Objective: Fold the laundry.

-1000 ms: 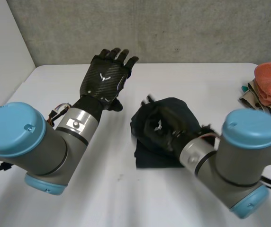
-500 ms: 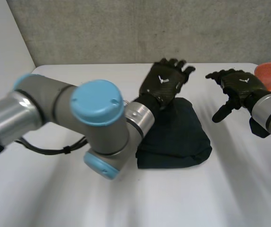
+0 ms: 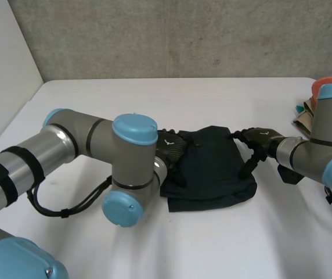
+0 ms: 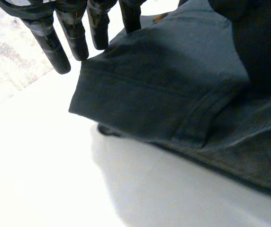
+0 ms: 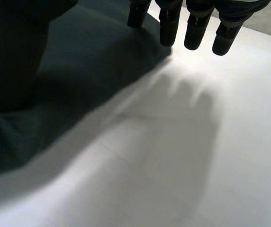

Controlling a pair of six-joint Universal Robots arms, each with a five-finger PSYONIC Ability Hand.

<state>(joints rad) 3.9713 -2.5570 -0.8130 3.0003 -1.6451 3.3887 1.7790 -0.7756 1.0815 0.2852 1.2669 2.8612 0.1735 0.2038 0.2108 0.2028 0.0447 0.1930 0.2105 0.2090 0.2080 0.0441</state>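
Partly behind its arm [image 3: 128,168], left hand [image 3: 173,147] (fingers [image 4: 50,45] straight) at dark cloth [image 3: 218,171].

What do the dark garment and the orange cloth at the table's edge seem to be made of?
Dark garment: likely a soft cotton-like knit, matte; the left wrist view shows fine ribbing and a stitched hem. Orange cloth: perhaps towelling, matte and thick-looking, but too little of it shows to be sure.
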